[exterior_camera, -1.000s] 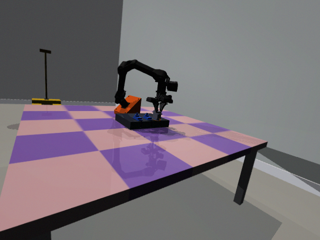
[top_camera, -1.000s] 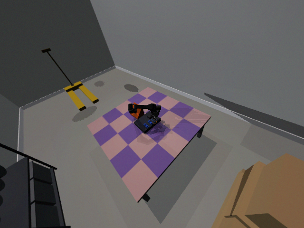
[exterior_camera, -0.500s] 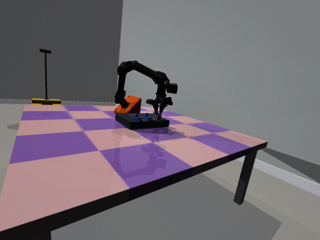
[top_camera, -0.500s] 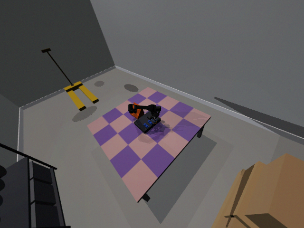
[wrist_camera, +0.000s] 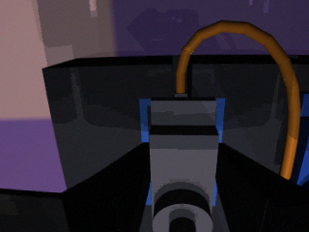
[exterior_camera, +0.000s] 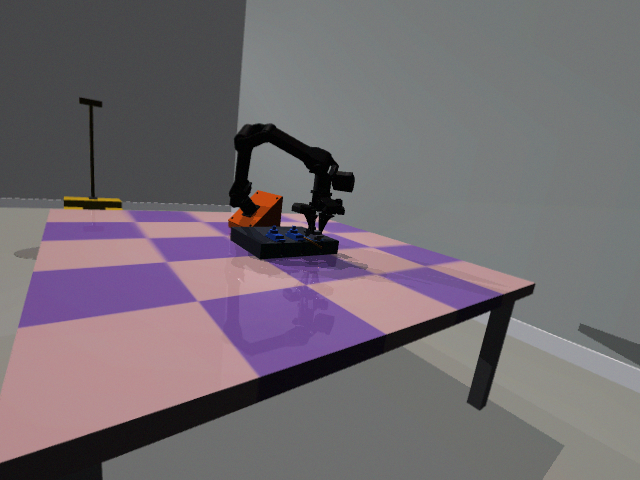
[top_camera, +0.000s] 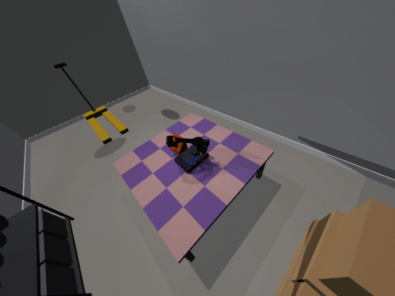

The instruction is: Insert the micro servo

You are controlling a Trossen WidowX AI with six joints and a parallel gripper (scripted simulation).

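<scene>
Servo body: a plain grey block, the loose micro servo (exterior_camera: 316,237) (wrist_camera: 183,161), is seen low at the deck, over the blue-marked pocket (wrist_camera: 145,115); whether it is fully seated cannot be told.
Shaft end: a round grey collar (wrist_camera: 182,216) with a dark centre is shown at the servo's six o'clock end in the wrist view.
Cable: an orange cable (exterior_camera: 314,243) (wrist_camera: 232,26) is joined to the servo's twelve o'clock end, then arched up and round toward four o'clock in the wrist view.
Notch: a dark slot (wrist_camera: 188,77) is seen in the deck at twelve o'clock from the servo; the raised loop is not laid in it.
Ears: their contact with the deck cannot be made out.
Gripper: the servo is pinched between the two fingers of the gripper (exterior_camera: 317,231) (wrist_camera: 183,159), at nine and three o'clock in the wrist view.
Deck: the black deck (top_camera: 182,160) (exterior_camera: 297,251) is set on the checkered table (top_camera: 181,229) (exterior_camera: 103,361); two blue servos are carried on it, toward nine o'clock from the gripper in the exterior view.
</scene>
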